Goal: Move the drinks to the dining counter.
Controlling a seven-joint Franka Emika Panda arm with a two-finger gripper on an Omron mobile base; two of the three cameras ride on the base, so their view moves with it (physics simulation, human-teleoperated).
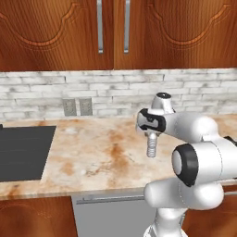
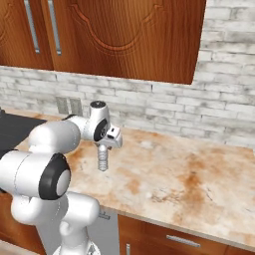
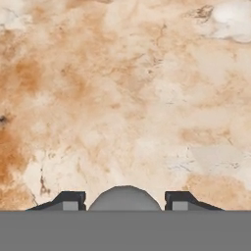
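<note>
The gripper (image 1: 152, 135) hangs over the marble worktop (image 1: 92, 152), pointing straight down, with a small grey ribbed bottle (image 1: 151, 146) held upright between its fingers by the neck. In the left base view the bottle dangles below the hand, its base just above or at the stone; whether it touches the surface cannot be told. It sits roughly midway between the worktop's back edge, along the white brick wall (image 1: 111, 90), and its front edge. In the right base view the same bottle (image 2: 102, 159) hangs under the gripper (image 2: 103, 147), towards the left part of the slab (image 2: 189, 179), near the dark cooktop (image 2: 20, 124) set into that end. The cap colour is grey. In the hand view the two dark fingertips (image 3: 68, 201) stand apart with the rounded grey top of the bottle (image 3: 125, 198) between them, so the pincer is closed on the bottle rather than fully together. Beneath, the veined beige and rust stone (image 3: 122, 98) spreads out. Wooden upper cabinets (image 1: 115, 32) with metal handles hang above the wall, and two grey sockets (image 1: 76, 107) sit in the brick near the cooktop (image 1: 23, 150).
</note>
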